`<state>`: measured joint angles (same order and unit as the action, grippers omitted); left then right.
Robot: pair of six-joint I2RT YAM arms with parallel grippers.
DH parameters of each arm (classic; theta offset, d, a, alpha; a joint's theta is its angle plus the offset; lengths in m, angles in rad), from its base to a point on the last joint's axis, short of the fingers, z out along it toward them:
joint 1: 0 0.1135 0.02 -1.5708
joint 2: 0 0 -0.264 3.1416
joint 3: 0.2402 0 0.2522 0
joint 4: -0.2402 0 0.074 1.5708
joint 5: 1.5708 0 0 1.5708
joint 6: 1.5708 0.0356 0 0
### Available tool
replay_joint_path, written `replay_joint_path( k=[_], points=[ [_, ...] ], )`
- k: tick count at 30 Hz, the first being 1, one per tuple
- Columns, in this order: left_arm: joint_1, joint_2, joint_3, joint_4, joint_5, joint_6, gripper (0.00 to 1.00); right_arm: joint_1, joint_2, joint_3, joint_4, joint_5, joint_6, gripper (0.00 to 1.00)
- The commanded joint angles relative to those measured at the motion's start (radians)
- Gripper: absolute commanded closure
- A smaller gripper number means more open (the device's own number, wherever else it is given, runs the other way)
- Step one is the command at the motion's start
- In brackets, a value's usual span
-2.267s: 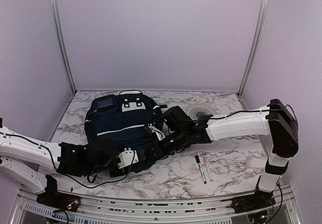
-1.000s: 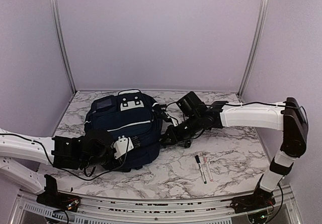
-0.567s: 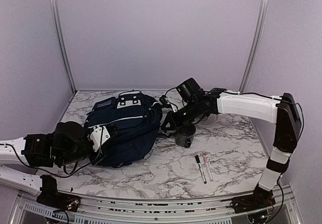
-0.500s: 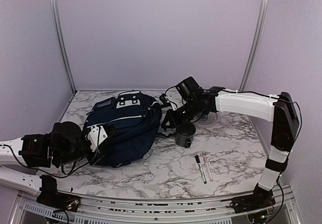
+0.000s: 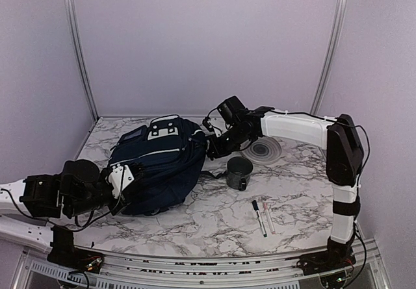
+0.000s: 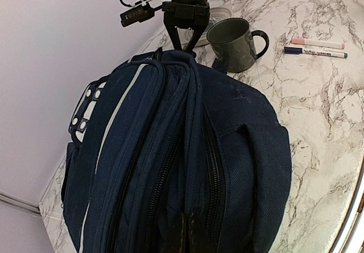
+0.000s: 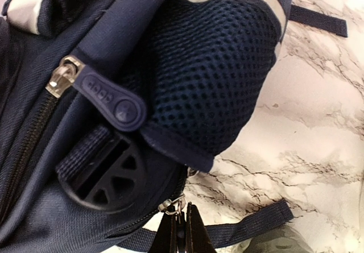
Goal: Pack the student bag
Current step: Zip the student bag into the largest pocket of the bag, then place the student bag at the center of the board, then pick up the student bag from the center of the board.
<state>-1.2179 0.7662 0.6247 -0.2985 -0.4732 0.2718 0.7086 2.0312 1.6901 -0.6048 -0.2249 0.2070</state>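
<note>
The student bag [image 5: 159, 159], navy with white stripes, lies on the marble table stretched between both arms. My left gripper [image 5: 133, 171] is shut on the fabric at its near-left end; in the left wrist view the dark fingers [image 6: 190, 233] pinch a fold between two closed zippers of the bag [image 6: 170, 150]. My right gripper [image 5: 211, 147] sits at the bag's far-right end. In the right wrist view it [image 7: 182, 230] is shut on a metal zipper pull [image 7: 178, 206], below the bag's mesh pocket [image 7: 210, 77] and a black buckle [image 7: 102, 173].
A dark green mug [image 5: 239, 172] stands right of the bag, with two pens [image 5: 261, 216] nearer the front. A grey ribbed disc [image 5: 265, 150] lies behind the mug. A loose black strap [image 7: 250, 224] trails on the table. Walls enclose the left, back and right.
The bag has hardly shifted. The right gripper moved back and slightly right with the zipper pull, uncovering the mug. The left gripper drew back to the left, now holding fabric.
</note>
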Motion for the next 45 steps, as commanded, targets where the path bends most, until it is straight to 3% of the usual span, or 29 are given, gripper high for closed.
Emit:
replay_joint_path(
  k=[1, 8, 12, 13, 14, 15, 16, 20, 27, 34, 38, 45],
  points=[
    [-0.014, -0.006, 0.008, -0.001, -0.05, -0.002, 1.0, -0.075, 0.017, 0.054, 0.091, 0.235, -0.009, 1.0],
    [-0.015, 0.004, 0.006, -0.001, -0.013, -0.009, 1.0, -0.073, -0.001, 0.029, 0.127, 0.196, -0.002, 0.98],
    [-0.017, 0.041, 0.023, 0.0, 0.208, -0.011, 0.97, -0.07, -0.072, -0.039, 0.151, 0.115, -0.001, 0.73],
    [-0.017, 0.057, 0.032, 0.006, 0.274, -0.025, 0.78, -0.063, -0.11, -0.074, 0.173, 0.065, 0.0, 0.69],
    [-0.017, 0.073, 0.044, 0.018, 0.33, -0.045, 0.51, -0.054, -0.156, -0.116, 0.209, 0.02, 0.007, 0.67],
    [-0.017, 0.087, 0.061, 0.032, 0.353, -0.076, 0.11, -0.038, -0.207, -0.167, 0.254, -0.024, 0.018, 0.65],
    [-0.016, 0.097, 0.081, 0.042, 0.355, -0.107, 0.02, -0.021, -0.281, -0.223, 0.31, -0.056, 0.034, 0.64],
    [0.013, 0.101, 0.145, 0.068, 0.342, -0.178, 0.01, 0.069, -0.419, -0.381, 0.466, -0.06, 0.081, 0.62],
    [0.302, 0.127, 0.2, 0.001, 0.235, -0.37, 0.0, 0.158, -0.323, -0.326, 0.41, -0.045, 0.173, 0.6],
    [0.554, 0.18, 0.163, -0.073, 0.266, -0.61, 0.0, 0.172, -0.215, -0.266, 0.356, -0.009, 0.248, 0.59],
    [0.706, 0.217, 0.103, -0.041, 0.331, -0.715, 0.01, 0.175, -0.198, -0.308, 0.397, -0.047, 0.29, 0.52],
    [0.785, 0.279, 0.0, 0.096, 0.434, -0.798, 0.01, 0.186, -0.154, -0.307, 0.418, -0.099, 0.299, 0.54]
  ],
)
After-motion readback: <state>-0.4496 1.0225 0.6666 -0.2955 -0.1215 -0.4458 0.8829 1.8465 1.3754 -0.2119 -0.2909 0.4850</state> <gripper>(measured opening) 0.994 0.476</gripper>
